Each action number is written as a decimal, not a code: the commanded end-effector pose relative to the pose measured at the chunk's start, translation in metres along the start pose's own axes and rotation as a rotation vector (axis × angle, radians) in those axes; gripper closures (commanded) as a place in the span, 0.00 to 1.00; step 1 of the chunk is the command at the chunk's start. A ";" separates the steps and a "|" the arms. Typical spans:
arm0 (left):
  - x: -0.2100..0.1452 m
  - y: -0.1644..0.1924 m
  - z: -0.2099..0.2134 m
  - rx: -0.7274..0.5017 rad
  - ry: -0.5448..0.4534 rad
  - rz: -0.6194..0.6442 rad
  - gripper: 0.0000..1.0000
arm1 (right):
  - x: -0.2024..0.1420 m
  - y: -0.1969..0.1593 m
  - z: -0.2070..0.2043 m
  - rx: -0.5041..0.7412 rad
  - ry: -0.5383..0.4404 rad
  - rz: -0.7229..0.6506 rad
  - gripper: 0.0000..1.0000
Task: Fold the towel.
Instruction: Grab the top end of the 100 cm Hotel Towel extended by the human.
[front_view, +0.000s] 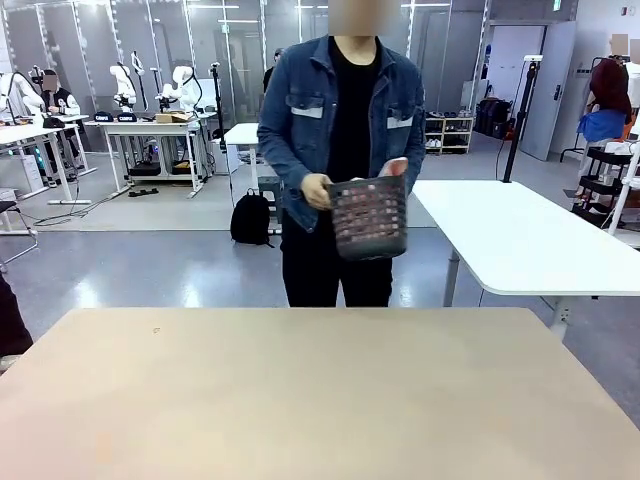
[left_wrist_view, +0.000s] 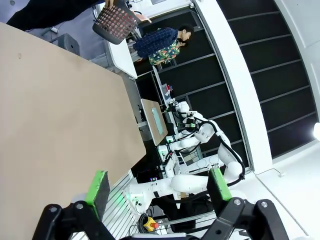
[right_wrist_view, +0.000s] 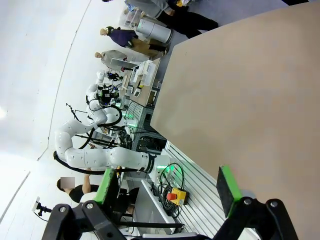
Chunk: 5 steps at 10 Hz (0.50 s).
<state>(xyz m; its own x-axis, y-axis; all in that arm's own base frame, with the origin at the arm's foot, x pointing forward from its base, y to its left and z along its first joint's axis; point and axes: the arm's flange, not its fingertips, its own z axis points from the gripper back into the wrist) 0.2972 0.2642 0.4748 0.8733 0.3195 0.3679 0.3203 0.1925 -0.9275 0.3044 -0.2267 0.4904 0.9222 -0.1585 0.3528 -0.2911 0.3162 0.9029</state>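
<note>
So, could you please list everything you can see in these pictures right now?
table: one, beige, directly in front of the robot.
basket: one, dark, held up by the person beyond the table's far edge.
towel: one, pink, a corner sticking out of the basket's top.
backpack: one, black, on the floor behind the person.
side table: one, white, behind the person toward the robot's right.
person: one, denim jacket over black, standing at the far side.
hand: one plainly seen, gripping the basket's side.
left jaws: one pair, black with green pads, open, holding nothing.
right jaws: one pair, black with green pads, open, holding nothing.
</note>
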 end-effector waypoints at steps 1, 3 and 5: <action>-0.001 -0.001 0.002 -0.004 0.011 0.009 0.00 | 0.000 0.000 0.002 0.009 -0.001 0.012 0.00; -0.001 -0.001 0.002 -0.004 0.011 0.009 0.00 | 0.000 0.000 0.002 0.009 -0.001 0.012 0.00; -0.001 -0.001 0.002 -0.004 0.011 0.009 0.00 | 0.000 0.000 0.002 0.009 -0.001 0.012 0.00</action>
<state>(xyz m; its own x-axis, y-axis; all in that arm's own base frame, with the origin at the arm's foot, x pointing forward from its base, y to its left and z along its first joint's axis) 0.2973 0.2642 0.4748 0.8734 0.3193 0.3679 0.3203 0.1927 -0.9275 0.3043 -0.2268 0.4904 0.9222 -0.1586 0.3528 -0.2910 0.3163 0.9029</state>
